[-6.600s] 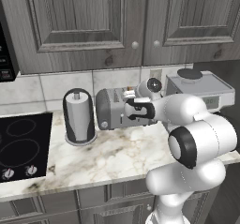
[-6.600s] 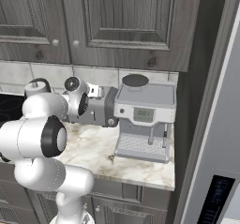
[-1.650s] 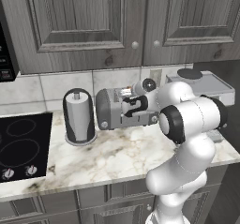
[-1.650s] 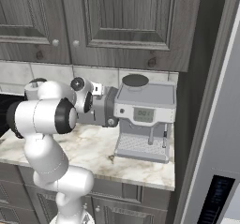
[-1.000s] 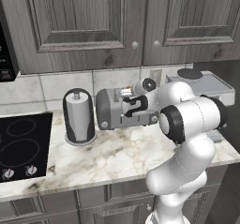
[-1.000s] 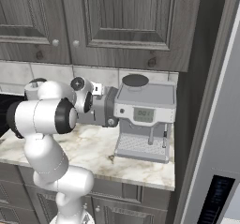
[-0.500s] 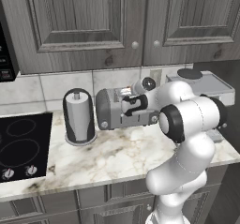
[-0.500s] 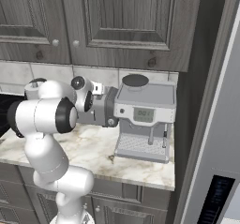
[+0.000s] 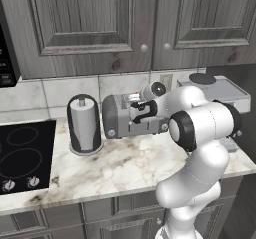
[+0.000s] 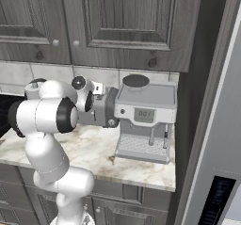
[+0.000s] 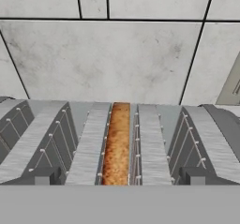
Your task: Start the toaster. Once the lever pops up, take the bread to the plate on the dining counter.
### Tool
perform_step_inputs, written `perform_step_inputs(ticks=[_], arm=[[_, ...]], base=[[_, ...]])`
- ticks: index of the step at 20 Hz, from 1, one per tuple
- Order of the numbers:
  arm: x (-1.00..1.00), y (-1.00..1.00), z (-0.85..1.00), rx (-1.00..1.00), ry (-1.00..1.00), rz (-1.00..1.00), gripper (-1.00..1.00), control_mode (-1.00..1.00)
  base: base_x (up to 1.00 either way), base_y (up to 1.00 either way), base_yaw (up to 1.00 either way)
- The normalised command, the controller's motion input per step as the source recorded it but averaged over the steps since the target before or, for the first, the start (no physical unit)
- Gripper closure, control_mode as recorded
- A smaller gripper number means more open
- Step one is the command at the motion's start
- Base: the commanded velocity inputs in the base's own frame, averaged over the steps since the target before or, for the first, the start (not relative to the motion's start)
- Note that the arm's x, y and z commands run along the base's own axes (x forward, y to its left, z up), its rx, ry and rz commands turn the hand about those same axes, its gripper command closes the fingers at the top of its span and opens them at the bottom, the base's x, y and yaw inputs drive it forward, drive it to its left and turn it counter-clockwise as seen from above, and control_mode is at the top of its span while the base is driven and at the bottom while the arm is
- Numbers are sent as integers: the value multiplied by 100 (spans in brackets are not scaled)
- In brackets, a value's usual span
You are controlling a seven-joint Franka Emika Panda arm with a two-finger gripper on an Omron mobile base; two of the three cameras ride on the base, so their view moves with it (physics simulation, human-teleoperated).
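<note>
Centrally, the small tan-brown bread slice with darker crust (image 11: 116, 143) is sitting edge-up in a slot of the wide grey metallic toaster (image 9: 120, 118), its top edge lying about level with the slot rims. The toaster is standing on the veined marble worktop (image 9: 115, 168) against the pale tiled wall (image 11: 117, 54), between the dark cylindrical paper-towel holder (image 9: 84, 124) and the silver coffee machine (image 10: 146, 118).

The white arm's two-finger gripper (image 9: 141, 111) is hanging close against the toaster's front and top edge, with the jaws standing fully apart and gripping nothing; the hand camera is looking across the slots, the bread running straight up the middle of its field.

Judged from the seated slice and the hand's position, the step in hand is either starting the toaster or waiting for the pop-up; the lever's state cannot be told. To press well, one fingertip should be bearing squarely on the lever and travelling straight down until it latches, without skewing the toaster sideways. For the later lift, the open jaws should be straddling the slice's flat faces and descending along the slot line, clear of the wire guides.
</note>
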Motion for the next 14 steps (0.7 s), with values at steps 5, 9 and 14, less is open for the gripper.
perform_step_inputs(ticks=[5,9,14], arm=[[0,0,-1,0,4,0,-100,-100],[0,0,0,0,3,0,-100,-100],[0,0,-1,0,0,0,-100,-100]], base=[[0,0,0],[0,0,0],[0,0,0]])
